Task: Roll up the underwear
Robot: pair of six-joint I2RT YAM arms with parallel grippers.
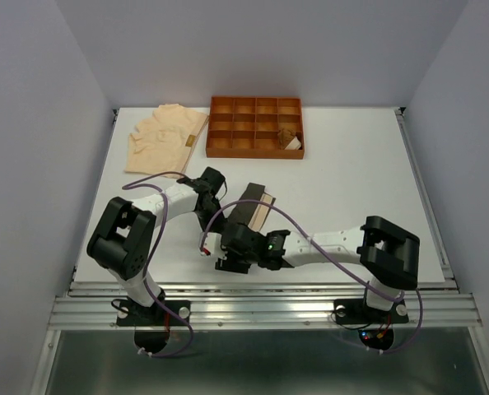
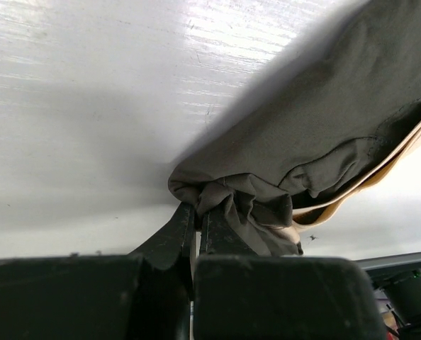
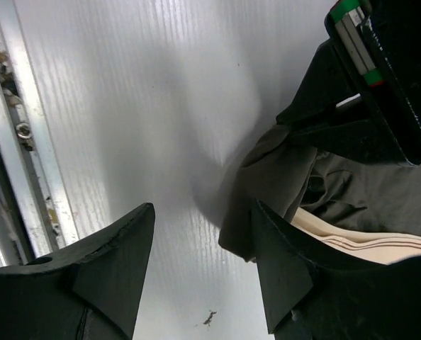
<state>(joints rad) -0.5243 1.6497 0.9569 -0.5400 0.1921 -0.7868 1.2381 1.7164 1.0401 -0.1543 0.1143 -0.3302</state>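
Dark grey underwear [image 1: 246,211]: soft, creased cloth, cream-edged, on the near side of the rigid grid tray [image 1: 255,154]. Bunched corner pinched in the closed left gripper [image 2: 196,216]. Right gripper [image 3: 202,207] spread wide, holding nothing.

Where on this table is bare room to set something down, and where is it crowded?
Widest bare patch: right half of the table, bordered by the tray, the right arm and the right edge. A smaller strip: between tray and dark grey underwear. Crowded: near centre, where left gripper and right gripper meet that garment; peach underwear fills the far-left corner.
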